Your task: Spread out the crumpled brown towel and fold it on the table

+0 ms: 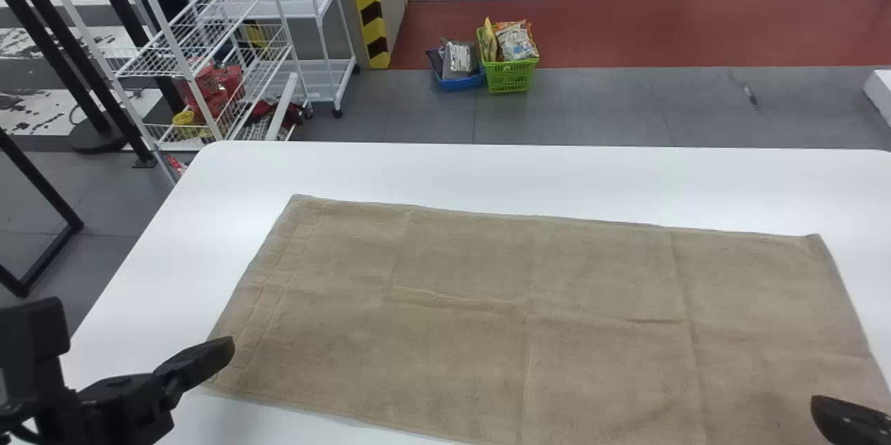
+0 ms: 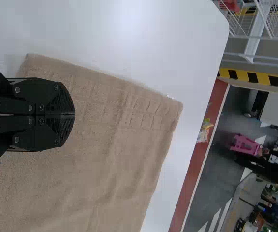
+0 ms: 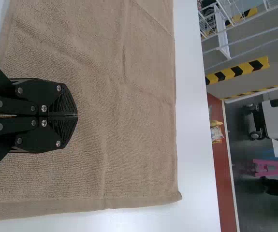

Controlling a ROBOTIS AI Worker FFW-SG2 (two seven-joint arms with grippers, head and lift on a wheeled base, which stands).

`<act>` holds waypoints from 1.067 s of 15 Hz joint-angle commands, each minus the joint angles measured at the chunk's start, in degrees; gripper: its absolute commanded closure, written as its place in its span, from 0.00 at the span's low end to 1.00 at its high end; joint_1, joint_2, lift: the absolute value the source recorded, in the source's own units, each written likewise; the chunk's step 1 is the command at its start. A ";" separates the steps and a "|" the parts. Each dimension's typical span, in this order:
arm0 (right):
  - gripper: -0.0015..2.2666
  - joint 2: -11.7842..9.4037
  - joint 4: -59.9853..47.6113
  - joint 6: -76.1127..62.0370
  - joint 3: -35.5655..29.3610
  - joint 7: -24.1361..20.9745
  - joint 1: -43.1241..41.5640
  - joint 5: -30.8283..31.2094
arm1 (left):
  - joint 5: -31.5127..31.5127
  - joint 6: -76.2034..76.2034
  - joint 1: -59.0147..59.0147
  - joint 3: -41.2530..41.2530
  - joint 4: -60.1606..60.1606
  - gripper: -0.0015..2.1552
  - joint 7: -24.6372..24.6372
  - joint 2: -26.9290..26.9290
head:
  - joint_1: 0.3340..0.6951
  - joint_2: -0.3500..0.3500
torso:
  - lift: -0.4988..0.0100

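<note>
The brown towel (image 1: 487, 292) lies spread out flat on the white table, with faint creases across it. My left gripper (image 1: 214, 357) is over the towel's left edge near the front corner. In the left wrist view, that gripper (image 2: 71, 114) is shut, its fingers together above the towel (image 2: 114, 145) with no cloth visible between them. My right gripper (image 1: 849, 418) is at the lower right, over the towel's right part. The right wrist view has this gripper (image 3: 73, 116) shut as well, above the flat towel (image 3: 129, 130).
Bare white table (image 1: 529, 177) borders the towel at the back and left. Beyond the table, a white wire rack (image 1: 202, 48) stands at the back left. A green basket (image 1: 510, 74) and a blue basket (image 1: 459, 83) with packets sit on the floor behind.
</note>
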 commanded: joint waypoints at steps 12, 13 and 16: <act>0.78 0.05 0.84 4.68 -1.70 0.79 -0.24 0.07 | -2.65 -1.33 3.56 -1.90 -0.27 0.87 2.42 -0.06 | 1.00 0.66 | 0.73; 0.78 0.05 1.10 4.86 -1.78 0.96 -0.24 0.07 | -2.74 -1.33 4.18 -1.90 -0.71 0.87 2.69 -0.06 | 1.00 0.66 | 0.73; 0.78 -0.09 1.90 5.04 -1.78 1.05 -0.42 0.07 | -3.97 -2.38 5.14 -1.99 -0.71 0.87 3.74 -0.15 | 1.00 0.67 | 0.73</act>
